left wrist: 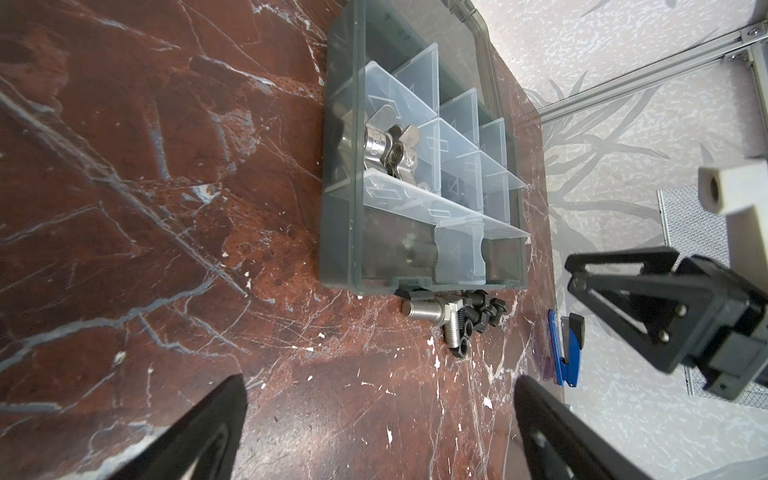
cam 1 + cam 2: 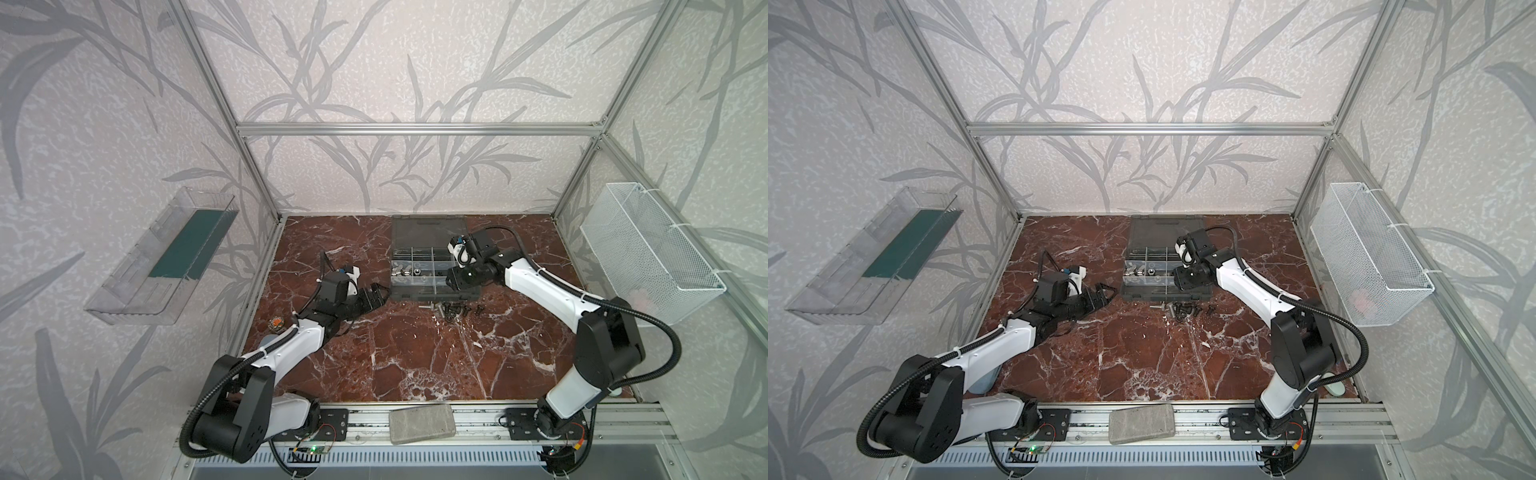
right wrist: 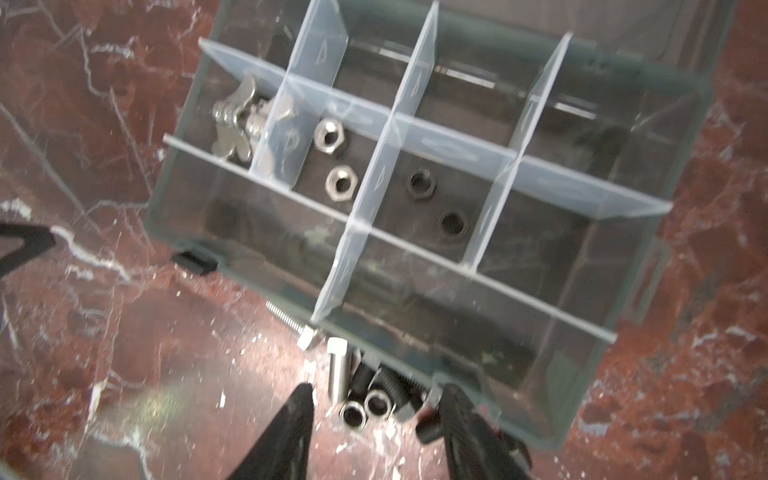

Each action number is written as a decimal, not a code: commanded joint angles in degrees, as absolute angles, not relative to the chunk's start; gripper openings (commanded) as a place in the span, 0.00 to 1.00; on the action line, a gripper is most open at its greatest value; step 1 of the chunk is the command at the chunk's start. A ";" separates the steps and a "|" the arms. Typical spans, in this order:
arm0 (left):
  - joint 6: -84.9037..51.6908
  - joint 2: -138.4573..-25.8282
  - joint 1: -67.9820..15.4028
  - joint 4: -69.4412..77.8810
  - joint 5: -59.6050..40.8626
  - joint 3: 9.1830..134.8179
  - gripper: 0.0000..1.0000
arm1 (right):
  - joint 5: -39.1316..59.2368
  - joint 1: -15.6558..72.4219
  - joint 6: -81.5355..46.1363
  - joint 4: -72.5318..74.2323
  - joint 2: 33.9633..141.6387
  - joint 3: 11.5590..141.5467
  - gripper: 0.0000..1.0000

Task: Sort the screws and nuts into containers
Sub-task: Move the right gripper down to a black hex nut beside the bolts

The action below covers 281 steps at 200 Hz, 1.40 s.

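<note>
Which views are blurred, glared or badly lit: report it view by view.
Right wrist view: motion-blurred throughout, with a pale flare on the table. Left wrist view: sharp on the organizer case and screws, with a very bright wall beyond. Both top views: sharp, evenly lit, no glare.

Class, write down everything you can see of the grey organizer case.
The organizer case is dark grey, translucent plastic. It lies flat at the back of the marble table with its smoky lid hinged open. Clear dividers split it into cells. Wing nuts, silver hex nuts and black nuts each occupy one.
</note>
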<state>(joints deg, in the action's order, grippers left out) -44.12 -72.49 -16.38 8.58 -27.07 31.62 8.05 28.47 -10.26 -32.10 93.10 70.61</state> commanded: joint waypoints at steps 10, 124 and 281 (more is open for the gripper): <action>-43.86 -71.31 -16.08 8.72 -26.62 32.04 0.98 | 8.37 30.93 -14.77 -28.68 87.49 62.97 0.52; -44.30 -72.16 -16.08 9.49 -27.08 31.82 0.98 | 1.15 35.01 -23.55 -22.25 91.36 53.70 0.49; -43.64 -73.59 -16.08 9.45 -26.81 32.31 0.98 | -2.07 35.08 -29.72 -18.68 97.47 54.85 0.42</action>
